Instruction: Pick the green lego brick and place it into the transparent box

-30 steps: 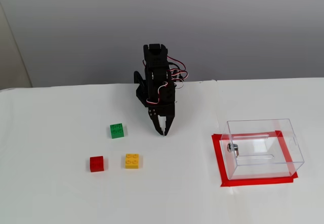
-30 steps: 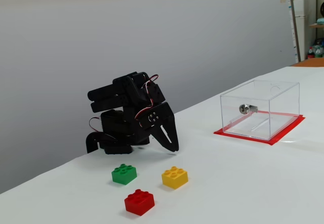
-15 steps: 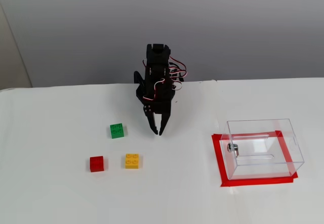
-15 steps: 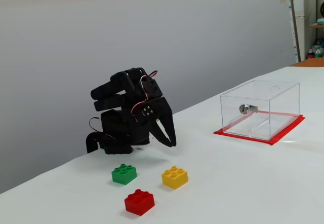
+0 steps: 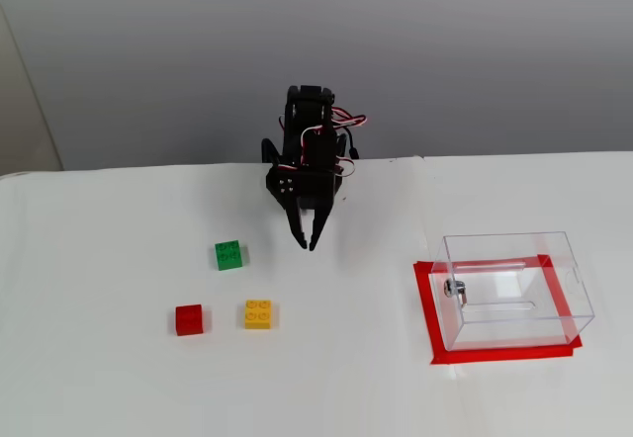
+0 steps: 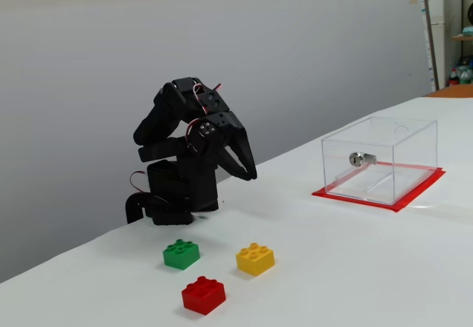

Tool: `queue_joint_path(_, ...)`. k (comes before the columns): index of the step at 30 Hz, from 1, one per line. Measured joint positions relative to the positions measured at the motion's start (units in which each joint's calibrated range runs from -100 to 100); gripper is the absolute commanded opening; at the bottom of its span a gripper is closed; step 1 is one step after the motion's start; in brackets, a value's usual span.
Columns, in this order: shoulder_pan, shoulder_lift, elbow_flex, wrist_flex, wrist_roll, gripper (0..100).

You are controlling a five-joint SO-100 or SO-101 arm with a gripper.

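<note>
White counter spans both fixed views; grey wall behind.

Black arm based at the far edge of the counter, folded over itself, red and white wires looping at the wrist. Pincer raised clear of the counter, tips pointing down and toward the near side. Fingers nearly together, only a narrow slit between the tips, nothing between them: closed, or almost closed, and empty.

Transparent box upright on a red tape rectangle, at the right of both views, well apart from the arm. Small metal fitting on the box wall that faces the arm's side. No brick visible inside.

Green lego brick flat on the counter, studs up, untouched. In a fixed view, left of the pincer tips and slightly nearer the camera, apart from them; in another fixed view, below the arm base, nearer the camera.

Yellow brick and red brick near the green one, further from the arm; the three apart from each other, forming a loose triangle. All three well apart from the box.
</note>
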Motion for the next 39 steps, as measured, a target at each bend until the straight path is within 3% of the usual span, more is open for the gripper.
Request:
queue_joint_path(6, 8.87, 0.0, -2.21, 4.8, -0.15, 2)
queue_joint_path(21, 32.37, 3.55, -2.56, 4.88, 0.2, 2)
queue_joint_path(30, 44.76, 17.59, -2.56, 0.17, 0.2, 2)
queue_joint_path(39, 49.25, 26.81, -2.56, -7.88, 0.0, 3)
